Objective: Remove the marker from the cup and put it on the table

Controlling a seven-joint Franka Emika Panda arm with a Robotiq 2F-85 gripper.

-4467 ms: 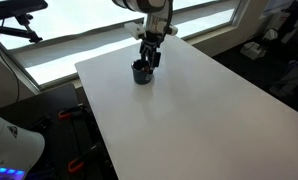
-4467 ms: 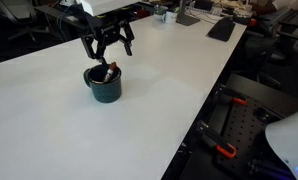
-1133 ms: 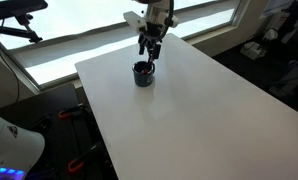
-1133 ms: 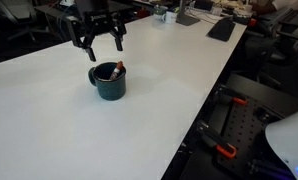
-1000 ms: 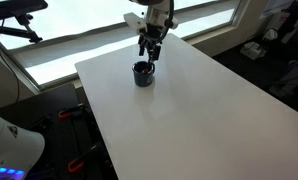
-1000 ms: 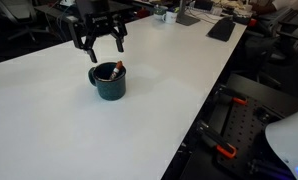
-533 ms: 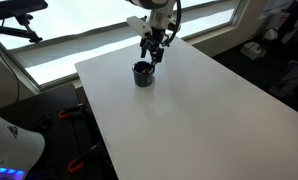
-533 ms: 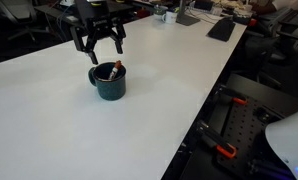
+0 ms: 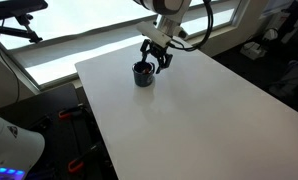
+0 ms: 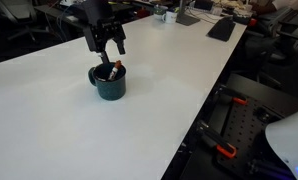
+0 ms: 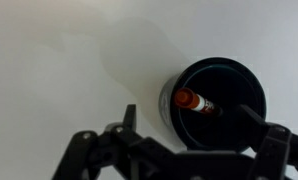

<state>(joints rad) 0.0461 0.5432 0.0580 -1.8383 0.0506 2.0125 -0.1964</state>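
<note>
Pretty office-y room tbh: a long window [image 9: 79, 45] glowed bright with daylight in the back, the floor [image 9: 51, 112] looked dark, and some red-handled tools [image 10: 222, 151] sat on the black stand beside the table.

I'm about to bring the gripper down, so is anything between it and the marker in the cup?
Nothing visible. The open gripper hangs just above the cup, and the marker leans inside with its red end up, uncovered in the wrist view.

Black skeletal end effector [image 10: 108, 50], white arm [image 9: 171, 8], black cable [image 9: 202, 28]
</note>
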